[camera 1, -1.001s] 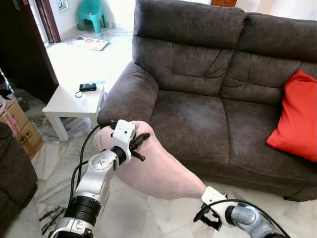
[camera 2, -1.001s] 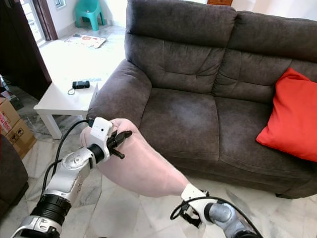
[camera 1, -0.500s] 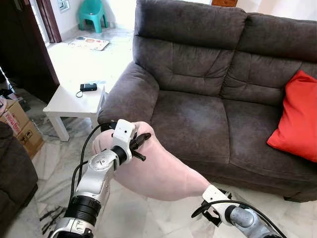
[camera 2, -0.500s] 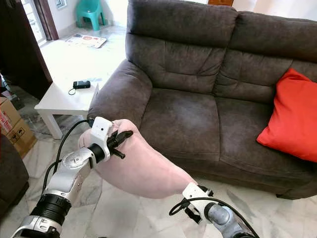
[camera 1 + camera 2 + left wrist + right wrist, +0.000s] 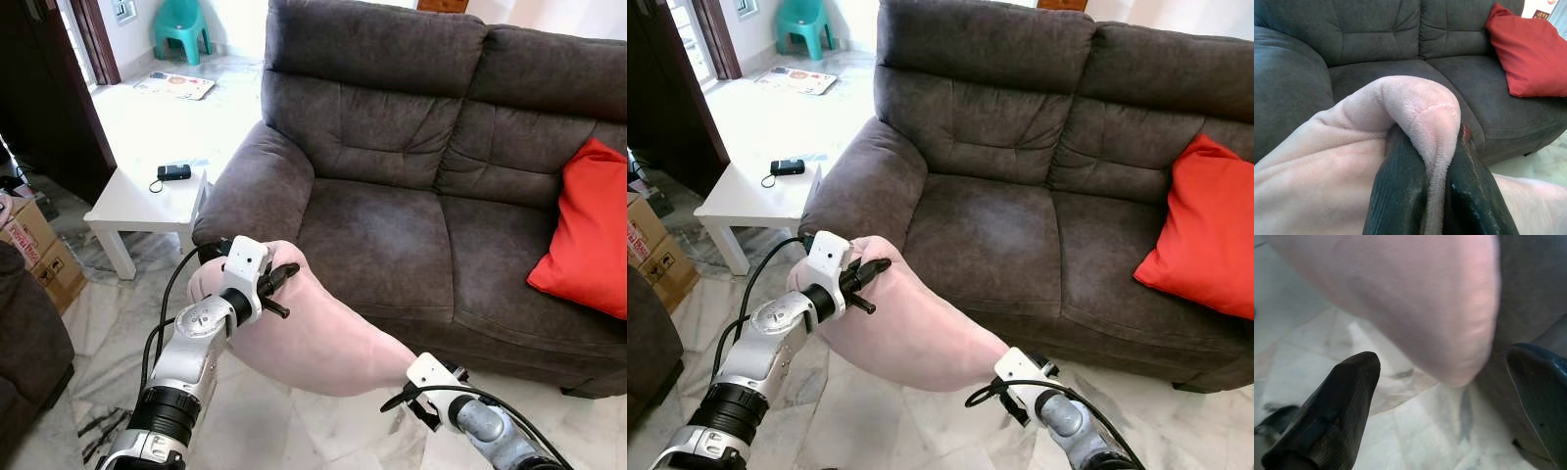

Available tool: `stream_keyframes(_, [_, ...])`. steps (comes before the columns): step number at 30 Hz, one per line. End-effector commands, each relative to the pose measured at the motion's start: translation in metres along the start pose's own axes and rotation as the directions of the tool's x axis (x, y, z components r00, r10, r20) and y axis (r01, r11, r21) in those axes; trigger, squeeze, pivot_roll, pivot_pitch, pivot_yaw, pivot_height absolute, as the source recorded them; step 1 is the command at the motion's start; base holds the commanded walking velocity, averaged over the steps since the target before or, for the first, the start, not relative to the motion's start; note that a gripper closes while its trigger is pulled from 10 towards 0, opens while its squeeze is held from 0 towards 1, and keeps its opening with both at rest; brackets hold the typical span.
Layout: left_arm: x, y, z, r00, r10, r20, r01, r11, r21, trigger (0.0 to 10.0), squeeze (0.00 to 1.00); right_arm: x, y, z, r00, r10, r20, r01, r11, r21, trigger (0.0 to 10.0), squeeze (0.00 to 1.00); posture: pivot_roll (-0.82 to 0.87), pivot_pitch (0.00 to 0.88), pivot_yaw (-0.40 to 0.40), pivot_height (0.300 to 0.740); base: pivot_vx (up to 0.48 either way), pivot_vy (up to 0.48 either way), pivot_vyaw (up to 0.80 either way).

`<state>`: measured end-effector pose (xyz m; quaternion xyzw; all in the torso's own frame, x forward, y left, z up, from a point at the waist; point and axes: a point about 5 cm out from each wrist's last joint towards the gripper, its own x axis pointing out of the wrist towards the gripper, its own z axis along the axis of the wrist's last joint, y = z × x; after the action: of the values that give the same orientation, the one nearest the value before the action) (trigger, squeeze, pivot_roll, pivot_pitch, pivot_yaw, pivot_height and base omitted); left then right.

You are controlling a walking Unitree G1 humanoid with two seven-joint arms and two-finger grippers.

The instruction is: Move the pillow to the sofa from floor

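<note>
Pillow, pale pink, is held off the floor in front of the dark grey sofa, level with its seat edge. Left gripper is clamped on a fold at the pillow's upper corner, both black fingers pressing the fabric. Right gripper sits just below the pillow's lower end with fingers spread wide, not touching it. A red cushion rests on the sofa's right seat.

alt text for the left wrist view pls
The left hand pinches a corner of the pale pink pillow between its black fingers. Beyond lies a dark grey sofa with a red cushion on its seat.
</note>
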<state>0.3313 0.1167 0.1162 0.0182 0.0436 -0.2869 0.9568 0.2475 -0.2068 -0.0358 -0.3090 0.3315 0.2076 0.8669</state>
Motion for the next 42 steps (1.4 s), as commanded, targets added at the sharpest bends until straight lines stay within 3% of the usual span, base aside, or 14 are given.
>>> stream_keyframes(1, [0.005, -0.003, 0.031, 0.992, -0.032, 0.122, 0.028, 0.999, 0.034, 10.0, 0.00, 0.000, 0.008, -0.004, 0.999, 0.039, -0.018, -0.039, 0.999, 0.006, 10.0, 0.00, 0.12, 0.000, -0.098, 0.740, 0.000, 0.000, 0.00])
stream_keyframes(19, [0.004, -0.010, 0.037, 0.983, -0.101, 0.152, 0.104, 0.995, -0.011, 10.0, 0.00, 0.000, 0.014, -0.008, 0.999, 0.037, -0.040, -0.036, 0.999, 0.022, 10.0, 0.00, 0.13, 0.000, -0.103, 0.740, 0.000, 0.000, 0.00])
stream_keyframes(29, [0.003, -0.013, 0.042, 0.976, -0.128, 0.178, 0.137, 0.990, -0.039, 10.0, 0.00, 0.000, 0.021, -0.008, 0.999, 0.038, -0.020, -0.035, 0.991, 0.131, 10.0, 0.00, 0.14, 0.000, -0.107, 0.740, 0.000, 0.000, 0.00])
stream_keyframes(30, [0.003, -0.013, 0.041, 0.976, -0.130, 0.175, 0.139, 0.989, -0.040, 10.0, 0.00, 0.001, 0.020, -0.006, 1.000, 0.028, -0.005, -0.027, 0.987, 0.160, 0.0, 0.00, 0.14, 0.000, -0.107, 0.740, 0.000, 0.000, 0.00])
stream_keyframes(36, [0.003, -0.015, 0.039, 0.977, -0.135, 0.167, 0.144, 0.988, -0.046, 10.0, 0.00, 0.001, 0.010, -0.004, 1.000, -0.022, 0.009, 0.019, 0.976, 0.215, 0.0, 0.00, 0.13, 0.000, -0.106, 0.740, 0.000, 0.000, 0.00])
stream_keyframes(42, [0.004, -0.016, 0.039, 0.976, -0.137, 0.168, 0.146, 0.988, -0.046, 10.0, 0.00, 0.000, 0.010, -0.003, 1.000, -0.019, 0.013, 0.015, 0.977, 0.211, 0.0, 0.00, 0.13, 0.000, -0.107, 0.740, 0.000, 0.000, 0.00])
